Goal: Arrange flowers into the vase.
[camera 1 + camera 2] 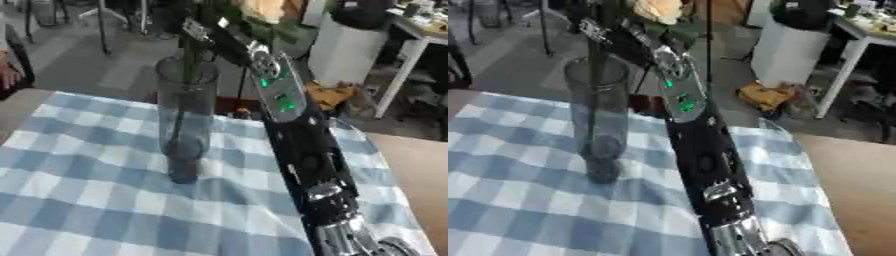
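Tall clear glass cylinder vase, upright on a blue-and-white checked cloth, set near the middle of the visible cloth, well short of its far edge. Beyond that edge, only floor and room clutter lower down.

Inside the glass, a dark green flower stem, running from near the base up through the open rim and on above it. At the very top of the views, just right of the stem line, a pale peach bloom with green leaves, partly cut by the upper border.

Black-and-silver right arm, entering at the lower right corner and slanting up and left across the cloth, passing just beside the vase on its right without visibly touching the glass. Green lights on the silver forearm section above the cloth's far edge.

Right hand just above the vase rim, right at the stem. Blurred there, so cannot tell whether spread, closed or pinching the stem.

Wide stretch of checked cloth to the left of the vase and in front of it, reaching the near border. To the right, a narrow strip of cloth between arm and cloth edge, then bare brown tabletop. Another wedge of brown tabletop at the far left, past the cloth's slanting corner.
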